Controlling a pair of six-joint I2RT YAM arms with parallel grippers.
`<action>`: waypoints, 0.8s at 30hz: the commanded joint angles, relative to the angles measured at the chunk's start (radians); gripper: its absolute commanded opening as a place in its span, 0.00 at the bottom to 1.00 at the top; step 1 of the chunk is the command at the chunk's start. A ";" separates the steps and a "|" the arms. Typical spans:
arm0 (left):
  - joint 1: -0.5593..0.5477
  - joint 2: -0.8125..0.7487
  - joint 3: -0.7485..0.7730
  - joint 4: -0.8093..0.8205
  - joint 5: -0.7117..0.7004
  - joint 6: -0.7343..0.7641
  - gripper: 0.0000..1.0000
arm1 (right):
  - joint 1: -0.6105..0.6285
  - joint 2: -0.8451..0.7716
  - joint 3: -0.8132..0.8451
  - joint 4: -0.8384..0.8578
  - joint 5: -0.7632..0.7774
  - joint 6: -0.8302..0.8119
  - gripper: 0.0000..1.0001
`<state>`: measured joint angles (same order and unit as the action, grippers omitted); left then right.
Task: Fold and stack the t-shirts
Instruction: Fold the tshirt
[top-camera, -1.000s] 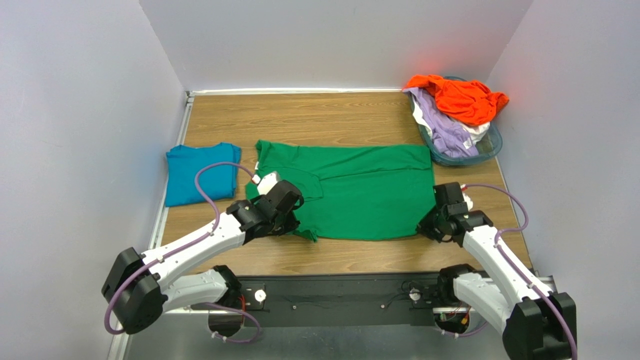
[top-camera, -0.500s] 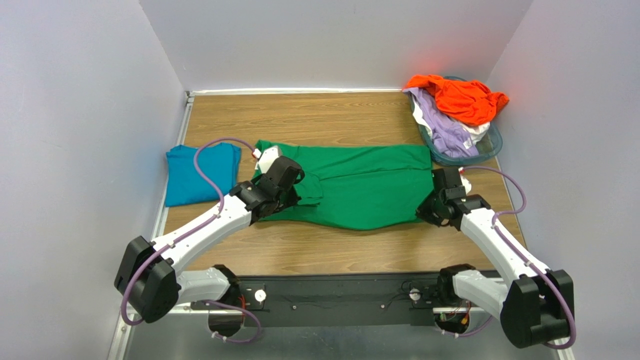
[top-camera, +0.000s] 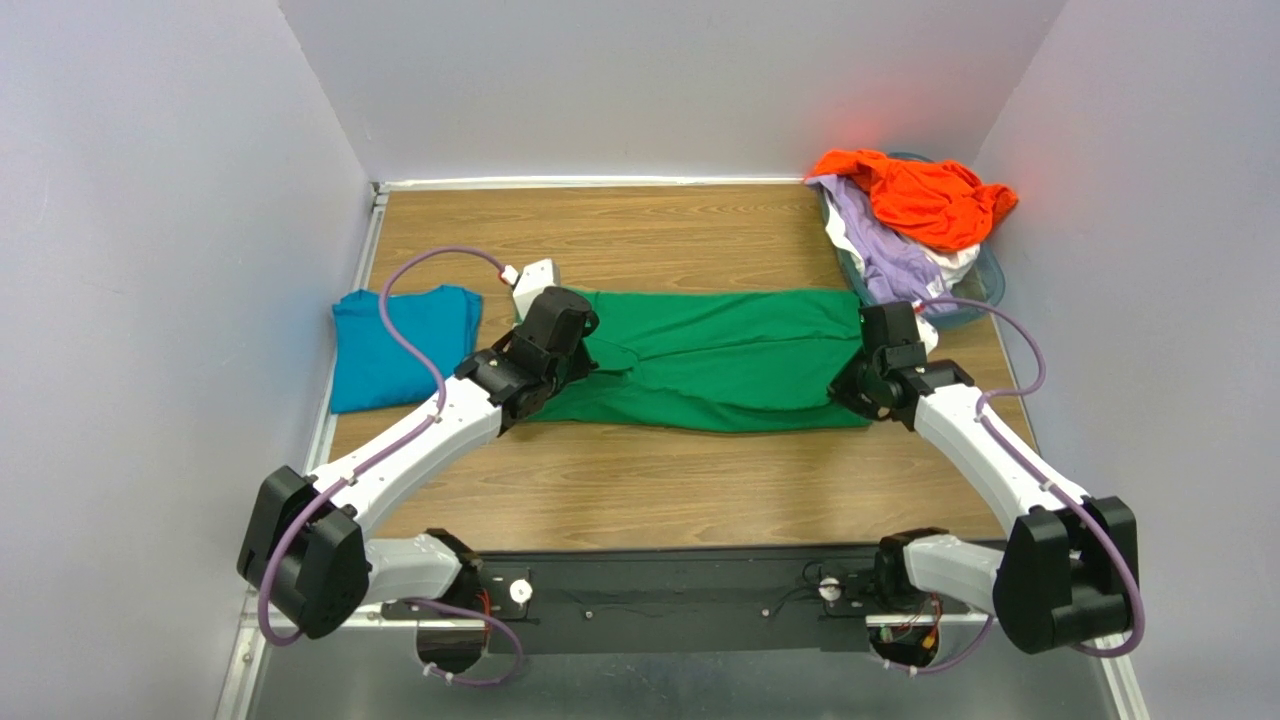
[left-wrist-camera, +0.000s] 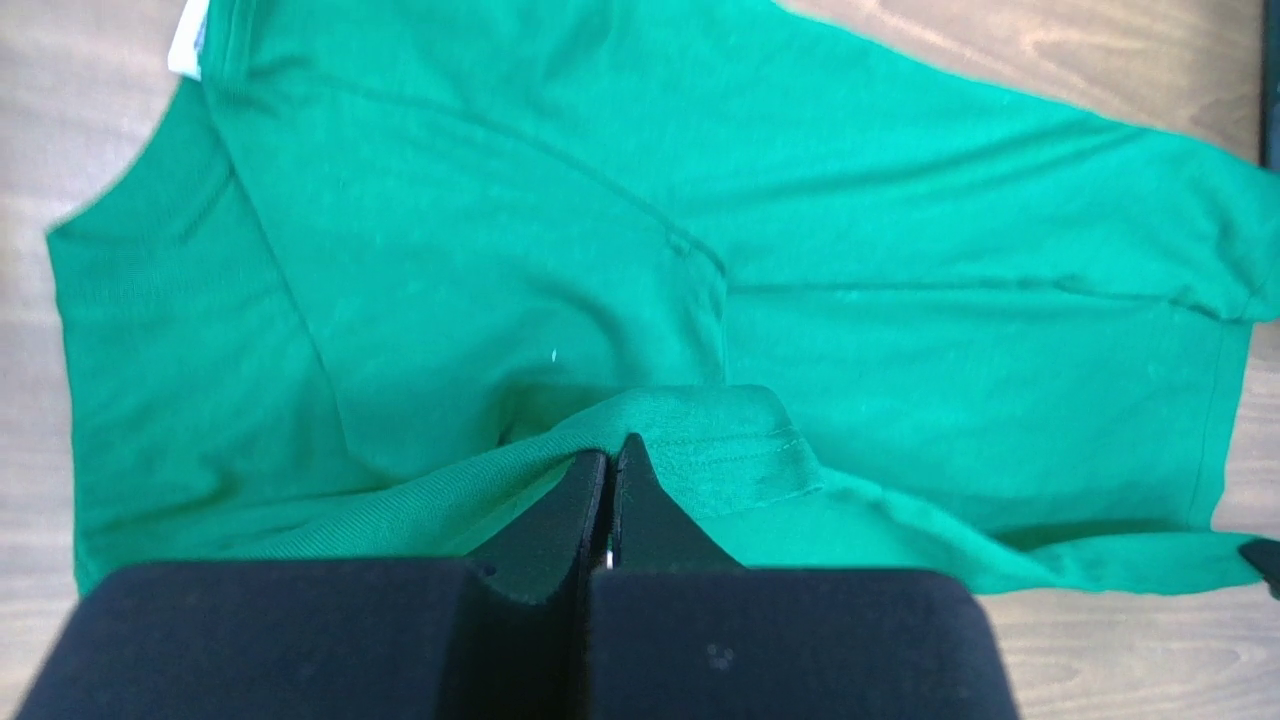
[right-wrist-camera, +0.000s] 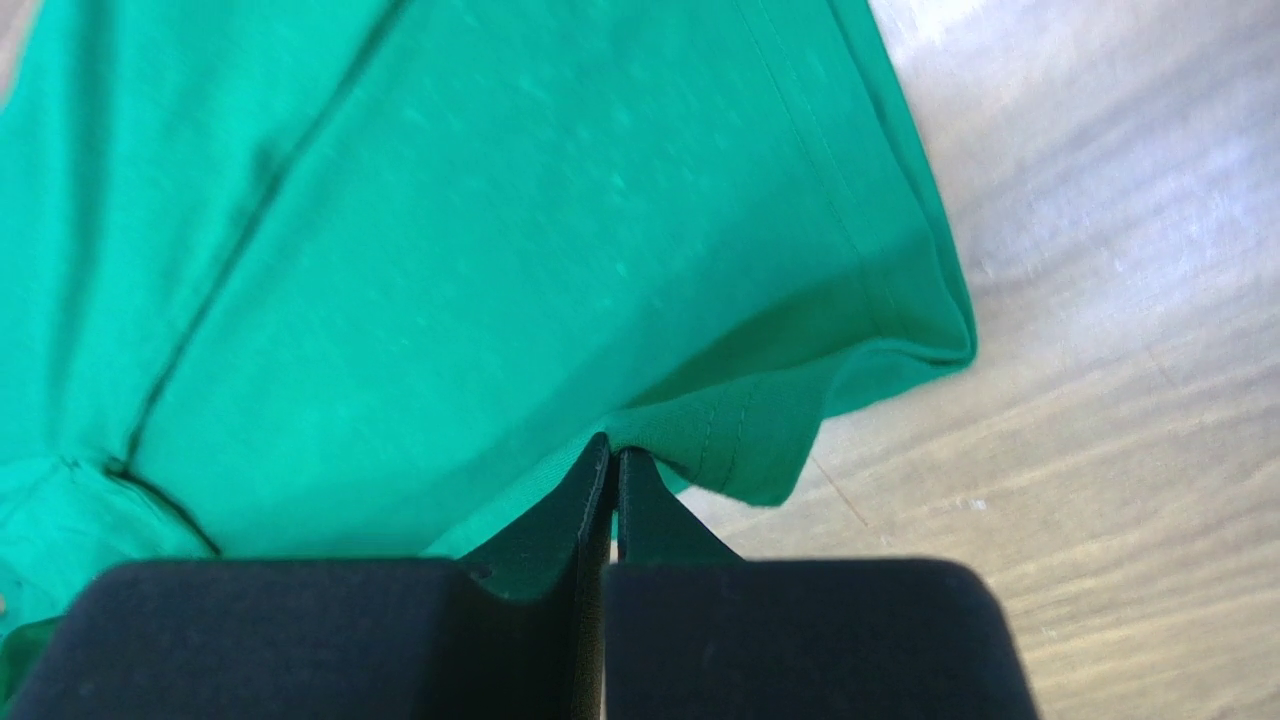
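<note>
The bright green t-shirt (top-camera: 721, 357) lies across the middle of the wooden table, its near half lifted and carried over its far half. My left gripper (top-camera: 568, 333) is shut on the shirt's near hem at the left end; the pinched fold shows in the left wrist view (left-wrist-camera: 706, 435). My right gripper (top-camera: 876, 357) is shut on the near hem at the right end, seen in the right wrist view (right-wrist-camera: 751, 435). A folded teal-blue t-shirt (top-camera: 394, 345) lies at the left. Orange (top-camera: 924, 195), lavender (top-camera: 887, 255) and white shirts are heaped in the basket.
The clear bluish plastic basket (top-camera: 977, 293) stands at the back right corner by the right wall. Grey walls close the table on the left, back and right. Bare wood (top-camera: 676, 480) lies between the green shirt and the arm bases.
Both grippers have moved away from the bases toward the back, carrying the green shirt's near hem over the rest of it. The shirt now looks about seven tenths as deep.
</note>
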<state>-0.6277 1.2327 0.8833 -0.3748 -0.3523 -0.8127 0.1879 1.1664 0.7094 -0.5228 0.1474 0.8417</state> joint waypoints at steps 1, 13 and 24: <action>0.017 0.027 0.040 0.051 -0.051 0.056 0.00 | -0.005 0.036 0.058 0.030 0.055 -0.032 0.07; 0.071 0.091 0.059 0.108 -0.001 0.107 0.00 | -0.004 0.168 0.154 0.046 0.072 -0.070 0.07; 0.123 0.218 0.086 0.180 0.050 0.168 0.00 | -0.004 0.245 0.197 0.058 0.115 -0.078 0.09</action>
<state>-0.5243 1.4117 0.9375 -0.2523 -0.3153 -0.6846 0.1879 1.3712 0.8669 -0.4862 0.1951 0.7837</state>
